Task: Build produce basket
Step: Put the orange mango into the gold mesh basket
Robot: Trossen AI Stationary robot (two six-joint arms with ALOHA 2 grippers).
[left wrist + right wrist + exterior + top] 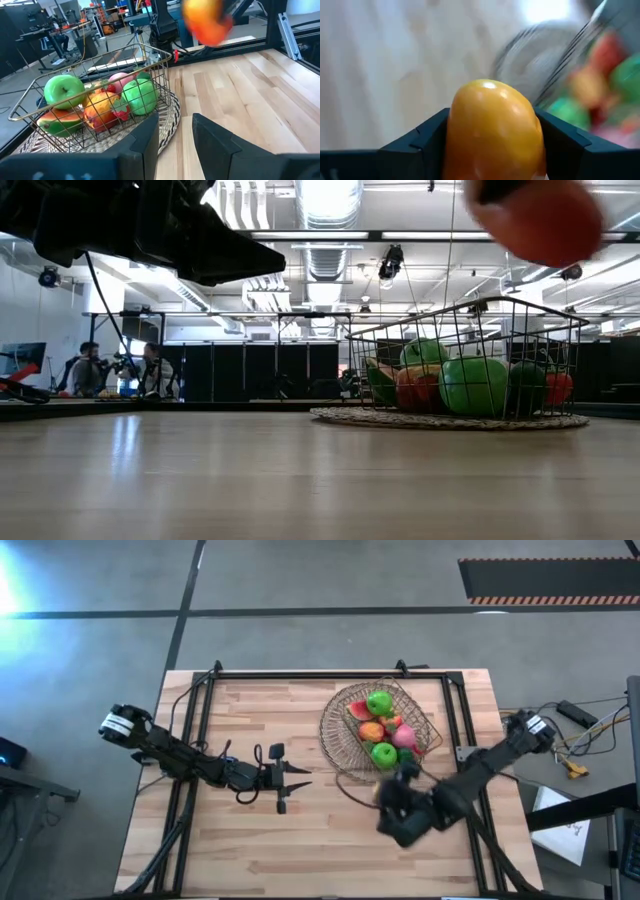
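Note:
The wire basket (pixel 340 715) stands on a round woven mat (pixel 450 420) at the table's far right. It holds green apples (pixel 64 90), an orange-red piece (pixel 102 110), a pink piece (pixel 405 737) and a slice (pixel 60 122). My right gripper (pixel 388 798) hovers just near of the basket, shut on an orange-yellow pepper (pixel 492 130), which also shows in the low view (pixel 540 215) and the left wrist view (pixel 207 20). My left gripper (pixel 175 135) is open over the table's middle (pixel 295 783), pointing toward the basket and touching nothing. My right gripper pinches the orange-yellow pepper between its two fingers (pixel 425 142), one on each side of the pepper's body (pixel 460 135). The pepper's rounded end sticks out past the fingertips. It is lifted clear, high above the table (pixel 540 215).
A black frame (pixel 300 675) runs along the table's far edge and down both sides. Bare wood (pixel 300 850) lies near and left of the basket. Beyond the table, people sit in the room (pixel 120 370). Cables and papers (pixel 570 830) lie off the right edge.

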